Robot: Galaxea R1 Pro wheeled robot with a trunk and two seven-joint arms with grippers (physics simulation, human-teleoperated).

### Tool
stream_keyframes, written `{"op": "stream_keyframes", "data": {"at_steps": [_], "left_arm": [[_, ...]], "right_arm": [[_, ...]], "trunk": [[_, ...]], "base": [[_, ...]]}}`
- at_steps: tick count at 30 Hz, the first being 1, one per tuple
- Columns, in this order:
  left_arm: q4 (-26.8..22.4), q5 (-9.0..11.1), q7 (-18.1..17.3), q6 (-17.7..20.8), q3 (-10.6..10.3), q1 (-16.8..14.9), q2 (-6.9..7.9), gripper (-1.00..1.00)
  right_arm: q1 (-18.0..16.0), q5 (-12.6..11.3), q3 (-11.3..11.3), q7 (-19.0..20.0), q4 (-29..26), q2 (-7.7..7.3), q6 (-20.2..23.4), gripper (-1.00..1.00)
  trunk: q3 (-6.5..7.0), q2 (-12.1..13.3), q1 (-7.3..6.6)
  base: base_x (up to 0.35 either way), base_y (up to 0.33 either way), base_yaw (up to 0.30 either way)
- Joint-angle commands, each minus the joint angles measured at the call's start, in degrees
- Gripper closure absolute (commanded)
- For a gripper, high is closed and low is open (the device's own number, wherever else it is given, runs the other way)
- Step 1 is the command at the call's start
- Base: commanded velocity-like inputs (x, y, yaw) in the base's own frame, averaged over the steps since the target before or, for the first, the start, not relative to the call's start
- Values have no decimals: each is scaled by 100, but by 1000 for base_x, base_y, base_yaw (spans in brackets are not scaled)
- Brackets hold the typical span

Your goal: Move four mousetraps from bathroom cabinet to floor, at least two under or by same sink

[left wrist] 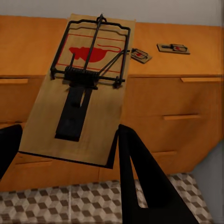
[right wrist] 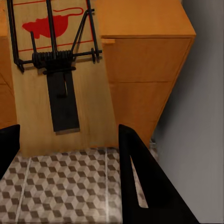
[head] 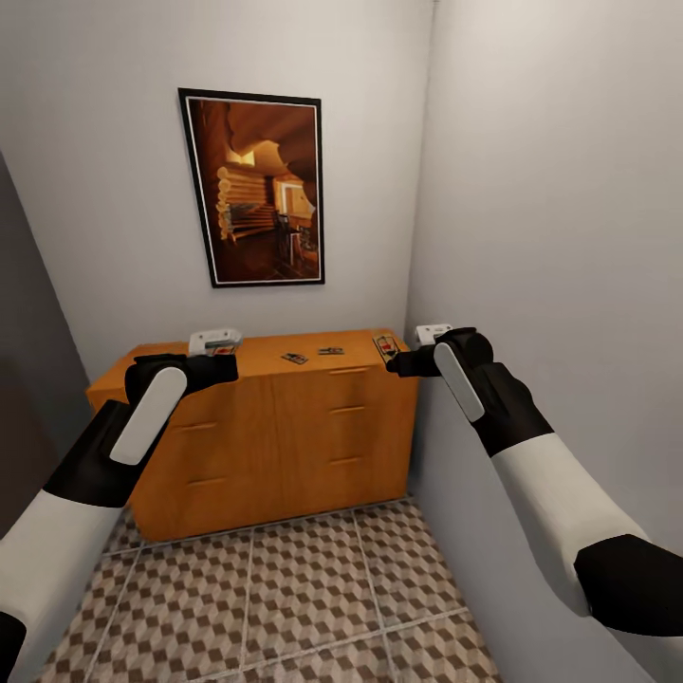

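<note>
Nearest in the head view lay the bathroom floor (head: 313, 588), cube-patterned tiles running up to the cabinet (head: 285, 436). All cabinet doors and drawers were closed, so no contents could be seen.

Both arms were raised in front of the cabinet, about level with its top. Left gripper (head: 216, 368): clamped on a mousetrap (left wrist: 79, 88). In the left wrist view the trap's pale wooden base sat between the two dark fingers (left wrist: 144, 186), its black spring bar and red mouse print facing the camera, and it was held off the cabinet, in front of the cabinet's face.

Right gripper (head: 403, 363): clamped on a second mousetrap (right wrist: 58, 74). In the right wrist view this trap sat the same way between the fingers (right wrist: 144, 186), held above the floor tiles near the cabinet's right-hand corner and the grey wall (head: 550, 237).

Further back, two more mousetraps lay flat on the cabinet top, well apart from both grippers: one trap (head: 295, 358) just right of centre, the other (head: 331, 351) just beside it towards the right.

Behind the cabinet, a framed picture (head: 253, 188) hung on the rear wall.
</note>
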Motion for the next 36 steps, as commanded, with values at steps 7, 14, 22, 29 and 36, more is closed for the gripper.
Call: {"op": "stream_keyframes", "data": {"at_steps": [7, 14, 22, 29, 36], "left_arm": [[-6, 34, 71, 15, -14, -7, 5, 100], [-6, 33, 88, 15, -14, -7, 5, 100], [-6, 34, 90, 15, -22, -7, -3, 100], [-6, 34, 104, 15, -22, -7, -3, 100], [-4, 33, 120, 11, -23, -7, -3, 100]], "right_arm": [[-6, -76, 15, -61, -3, 0, 14, 100], [-6, -76, 15, -54, -3, 5, 14, 100], [-6, -76, 15, -57, 97, 4, 14, 100], [-6, -83, 16, -52, 143, 7, 14, 100], [-6, -79, 15, -52, 214, -1, 14, 100]], "trunk": [[-7, -4, -4], [-7, -4, -4], [-7, -4, -4], [-7, -4, -4], [-7, -4, -4]], "base": [[-344, 0, 0], [-344, 0, 0], [-344, 0, 0], [-344, 0, 0], [-345, 0, 0]]}}
